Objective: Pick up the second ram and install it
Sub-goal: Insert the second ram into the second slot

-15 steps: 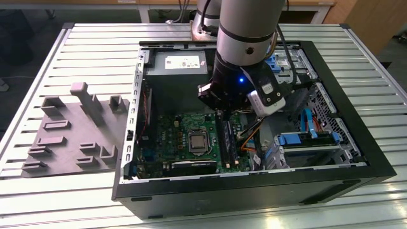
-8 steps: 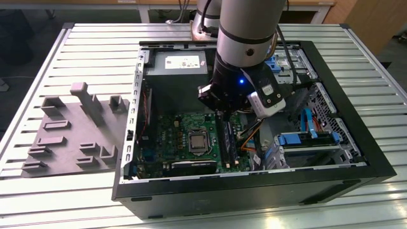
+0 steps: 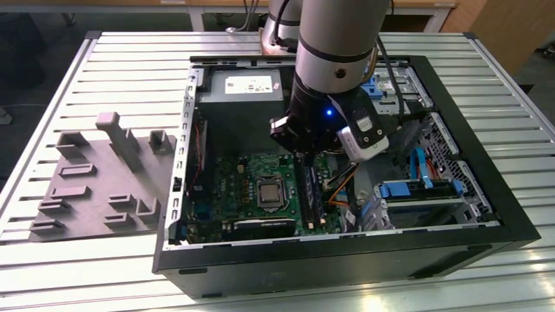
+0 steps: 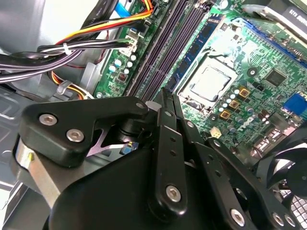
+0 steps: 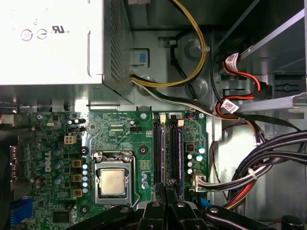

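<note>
My hand (image 5: 165, 201) grips the ram (image 5: 171, 184) edge-down over the slots (image 5: 167, 153), lined up lengthwise so it can seat in the motherboard (image 5: 120, 139).

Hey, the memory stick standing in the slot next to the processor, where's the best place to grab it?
Probably its exposed top edge, mid-length, pinching the flat faces from straight above. The memory stick stands on edge in its slot, hemmed by the processor socket and the neighbouring slots.

dark ram (image 5: 172, 155) seated lengthwise (slot row)
</note>
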`<action>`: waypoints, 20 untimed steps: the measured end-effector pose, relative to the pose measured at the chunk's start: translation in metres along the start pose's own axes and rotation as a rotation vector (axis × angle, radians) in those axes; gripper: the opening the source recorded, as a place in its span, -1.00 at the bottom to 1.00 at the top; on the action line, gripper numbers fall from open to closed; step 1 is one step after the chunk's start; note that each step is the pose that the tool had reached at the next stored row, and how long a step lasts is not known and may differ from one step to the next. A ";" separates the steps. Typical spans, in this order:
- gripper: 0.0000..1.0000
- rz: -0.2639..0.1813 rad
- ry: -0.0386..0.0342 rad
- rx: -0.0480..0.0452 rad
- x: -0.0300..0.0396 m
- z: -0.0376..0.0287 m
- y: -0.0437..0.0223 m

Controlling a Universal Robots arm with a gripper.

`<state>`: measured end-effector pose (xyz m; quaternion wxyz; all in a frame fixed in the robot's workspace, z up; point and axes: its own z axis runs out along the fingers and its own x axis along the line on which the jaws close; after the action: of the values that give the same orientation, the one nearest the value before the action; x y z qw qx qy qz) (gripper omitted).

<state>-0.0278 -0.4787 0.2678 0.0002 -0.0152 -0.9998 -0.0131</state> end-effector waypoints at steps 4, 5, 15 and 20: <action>-0.76 0.000 0.0000 0.0001 0.0000 0.0013 -0.0001; -0.76 0.000 0.0000 0.0000 0.0000 0.0016 -0.0001; -0.76 0.000 0.0000 0.0000 0.0000 0.0034 -0.0002; -0.76 0.000 0.0000 0.0001 0.0000 0.0044 -0.0003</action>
<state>-0.0278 -0.4788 0.2635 0.0002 -0.0152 -0.9998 -0.0131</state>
